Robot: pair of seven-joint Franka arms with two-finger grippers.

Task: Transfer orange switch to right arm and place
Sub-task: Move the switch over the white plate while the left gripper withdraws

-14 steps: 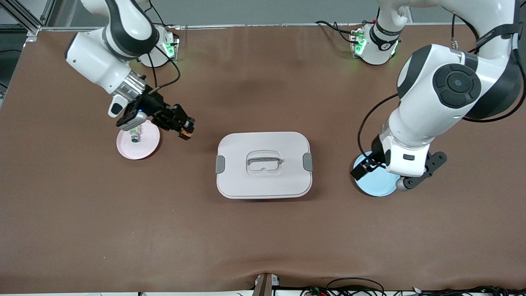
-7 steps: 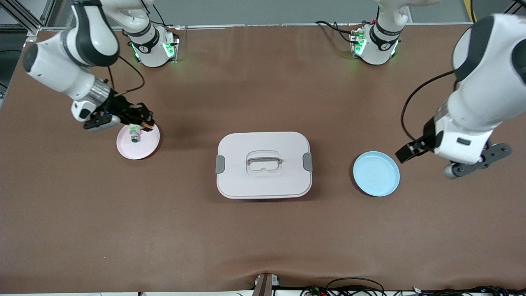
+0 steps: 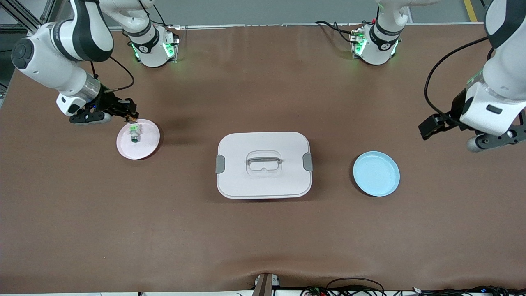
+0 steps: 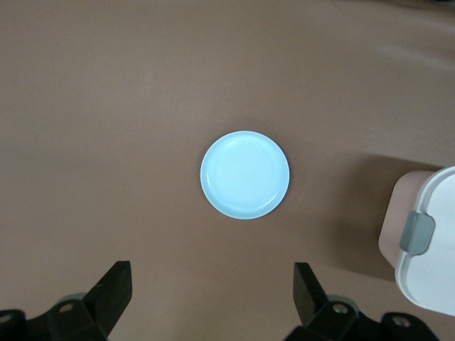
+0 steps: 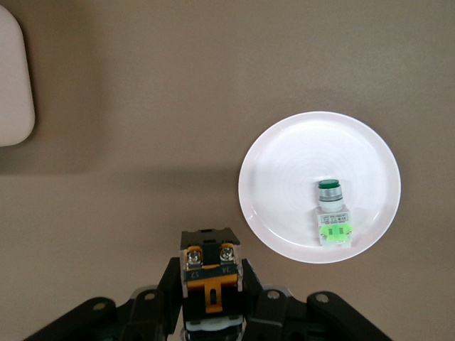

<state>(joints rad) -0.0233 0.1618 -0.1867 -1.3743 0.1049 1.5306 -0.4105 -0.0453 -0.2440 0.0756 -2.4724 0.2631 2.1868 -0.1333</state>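
My right gripper point(image 3: 130, 116) is shut on the orange switch point(image 3: 132, 119), over the table at the rim of the pink plate point(image 3: 144, 147). In the right wrist view the switch point(image 5: 209, 278), black with an orange section, sits between the black fingers point(image 5: 168, 284), just off the pink plate point(image 5: 284, 177). A grey-and-green switch point(image 3: 134, 134) lies on that plate; it also shows in the right wrist view point(image 5: 332, 214). My left gripper point(image 3: 499, 139) is open and empty, high over the table toward the left arm's end. Its wrist view shows the spread fingers point(image 4: 114, 290).
A white lidded container point(image 3: 263, 164) with a handle and grey clips stands in the middle of the table. An empty blue plate point(image 3: 376, 179) lies beside it toward the left arm's end; it also shows in the left wrist view point(image 4: 245, 174).
My right gripper has carried the orange switch toward the right arm's end, to the pink plate's rim. My left gripper has moved off the blue plate toward its own end.
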